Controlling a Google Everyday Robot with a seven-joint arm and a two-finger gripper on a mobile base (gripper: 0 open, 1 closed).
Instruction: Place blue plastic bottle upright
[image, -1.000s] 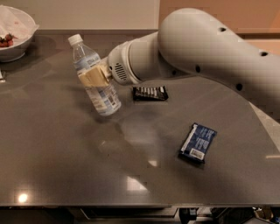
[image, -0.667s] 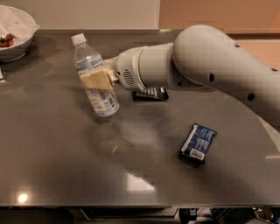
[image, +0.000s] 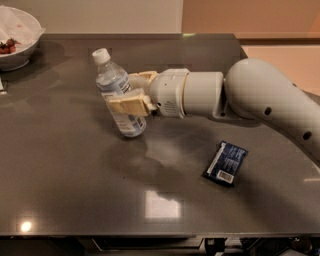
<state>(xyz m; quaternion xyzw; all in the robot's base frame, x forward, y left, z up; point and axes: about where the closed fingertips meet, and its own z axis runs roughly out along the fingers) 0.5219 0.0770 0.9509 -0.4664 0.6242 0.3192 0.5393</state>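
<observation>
Your hand (image: 132, 92) reaches in from the right and is closed across the middle of the blue plastic bottle (image: 112, 81), left of centre on the bench (image: 75, 175). The bottle's long axis leans: cap up and to the far left, base low near the surface — whether it touches, I can't tell. By my judgement, you should bring the cap back over the base before letting go.
</observation>
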